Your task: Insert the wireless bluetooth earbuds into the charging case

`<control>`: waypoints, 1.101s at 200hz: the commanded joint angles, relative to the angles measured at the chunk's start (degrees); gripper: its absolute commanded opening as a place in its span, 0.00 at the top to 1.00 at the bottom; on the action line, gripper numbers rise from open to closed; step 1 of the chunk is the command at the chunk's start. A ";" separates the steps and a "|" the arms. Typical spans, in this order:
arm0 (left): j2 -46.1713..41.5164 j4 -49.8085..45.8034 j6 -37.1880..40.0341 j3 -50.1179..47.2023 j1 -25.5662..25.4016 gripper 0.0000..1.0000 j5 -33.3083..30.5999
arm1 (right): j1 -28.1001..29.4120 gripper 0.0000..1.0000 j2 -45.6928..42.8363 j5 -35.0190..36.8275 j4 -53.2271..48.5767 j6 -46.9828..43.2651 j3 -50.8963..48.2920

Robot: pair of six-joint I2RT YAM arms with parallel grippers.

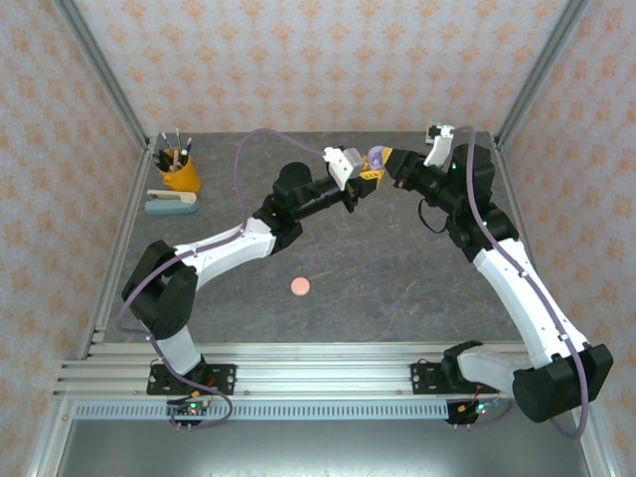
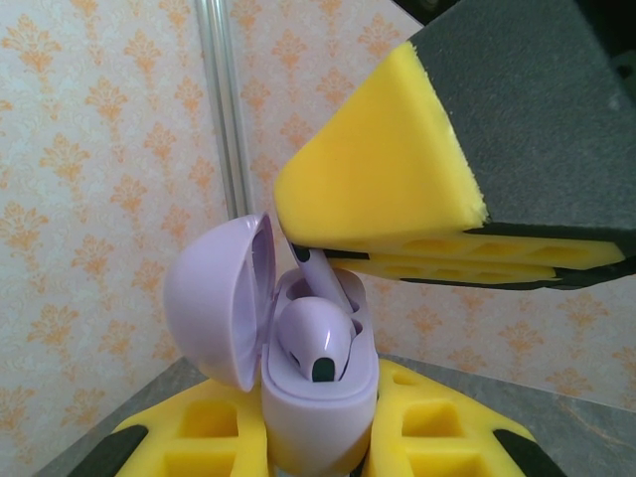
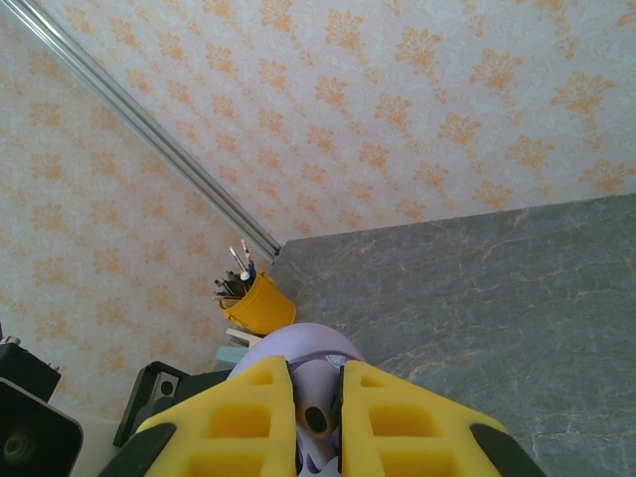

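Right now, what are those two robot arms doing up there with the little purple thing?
The left claw is shut on a purple charging case, holding it above the table with its lid flipped open. One purple earbud sits inside. The right claw pinches a second earbud, whose stem is poking down into the case's other slot, not fully seated yet. A pink round case lies on the table, apart from both arms.
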 commanded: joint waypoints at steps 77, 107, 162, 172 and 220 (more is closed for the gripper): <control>-1.71 1.90 -0.73 0.94 -0.72 1.00 -0.27 | 0.34 0.81 -0.92 -4.09 -2.92 -3.71 -1.92; -1.73 1.97 -0.73 0.54 -0.67 1.00 -0.40 | 0.38 0.72 -0.97 -2.29 -2.95 -2.86 -1.44; -1.88 1.95 -0.66 0.18 -0.68 1.00 -0.73 | 0.32 0.57 -0.18 0.70 -2.75 -1.04 1.26; -1.89 1.96 -0.68 0.07 -0.67 1.00 -0.82 | 0.35 0.52 -0.12 1.37 -3.12 -0.77 1.91; -1.88 2.33 -0.84 -1.11 -0.72 1.00 -1.26 | -0.87 0.44 -1.76 4.48 -4.54 2.50 4.53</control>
